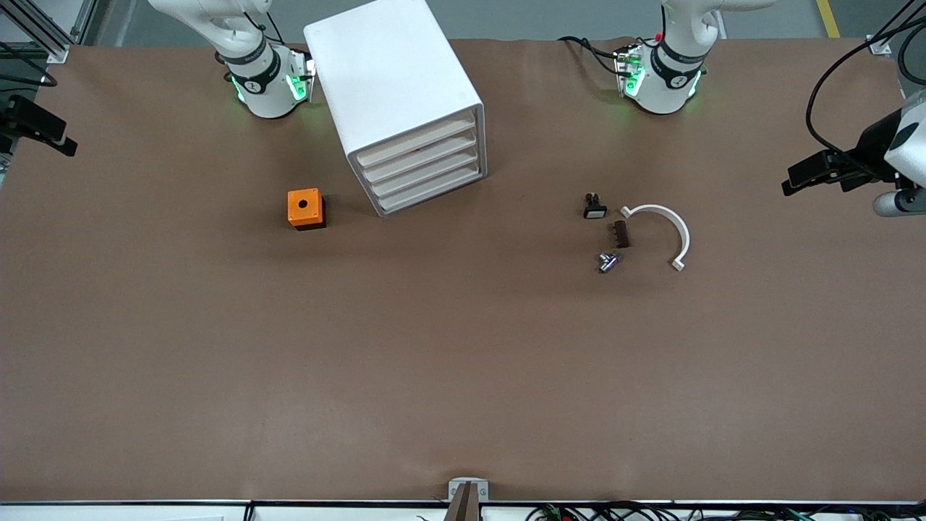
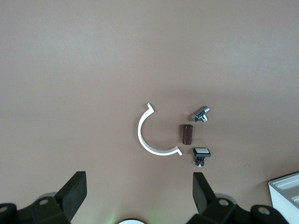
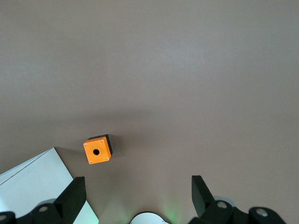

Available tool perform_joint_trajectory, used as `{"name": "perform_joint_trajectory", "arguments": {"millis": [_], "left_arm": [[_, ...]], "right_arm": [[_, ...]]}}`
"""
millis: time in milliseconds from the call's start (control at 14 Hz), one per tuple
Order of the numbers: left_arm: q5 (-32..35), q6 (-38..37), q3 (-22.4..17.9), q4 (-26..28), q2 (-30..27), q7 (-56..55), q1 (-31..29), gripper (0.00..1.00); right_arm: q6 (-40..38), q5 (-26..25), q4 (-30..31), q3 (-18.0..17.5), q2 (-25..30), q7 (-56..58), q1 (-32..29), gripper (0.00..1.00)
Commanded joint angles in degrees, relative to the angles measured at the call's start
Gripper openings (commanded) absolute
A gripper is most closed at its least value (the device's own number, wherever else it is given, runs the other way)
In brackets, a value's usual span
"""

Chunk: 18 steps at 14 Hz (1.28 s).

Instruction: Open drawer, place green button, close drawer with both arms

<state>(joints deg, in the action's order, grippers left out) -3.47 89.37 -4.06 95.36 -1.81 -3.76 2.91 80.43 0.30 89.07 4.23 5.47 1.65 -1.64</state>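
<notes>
While no drawer is yet pulled, opening step is judged not begun.

- Button (image 1: 608,262) is seen on tabletop (image 1: 463,376) toward left arm's end, farthest from front camera in small cluster, near brown block (image 1: 621,234) and white curved clip (image 1: 669,231); untouched.
- Orange box (image 1: 305,208): only its top hole is seen.
- Drawer cabinet (image 1: 405,94): four drawers shut, contents hidden.
- Left pincer (image 2: 138,196) is held wide high over cluster; right pincer (image 3: 135,196) wide, high over orange box.
- Next move judged: one drawer front to be gripped and pulled.
</notes>
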Motion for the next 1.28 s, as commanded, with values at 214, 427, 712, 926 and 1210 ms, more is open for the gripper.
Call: {"name": "perform_joint_trajectory", "arguments": {"millis": [214,427,712,926,1210], "left_arm": [[1.45,-1.9,0.81,-5.79,-0.22,0.86,-0.37,1.0],[1.45,-4.64,0.9,-8.08,-0.04,1.12,-0.19,1.0],[1.37,-4.64,0.81,-8.87,0.31,1.04,-0.19,1.0],[1.45,-4.64,0.81,-8.87,0.31,0.77,-0.1,1.0],[1.36,-4.64,0.81,-8.87,0.58,0.6,-0.19,1.0]], "right_arm": [[-0.45,-0.65,0.23,-0.09,0.51,-0.16,0.32,1.0],[-0.54,-0.47,0.23,-0.01,0.6,-0.16,0.32,1.0],[-1.16,-0.47,0.23,0.08,0.51,-0.16,-0.03,1.0],[-1.16,-0.47,0.14,0.17,0.6,-0.16,-0.03,1.0],[-1.16,-0.39,0.14,0.17,0.51,-0.16,-0.65,1.0]]}}
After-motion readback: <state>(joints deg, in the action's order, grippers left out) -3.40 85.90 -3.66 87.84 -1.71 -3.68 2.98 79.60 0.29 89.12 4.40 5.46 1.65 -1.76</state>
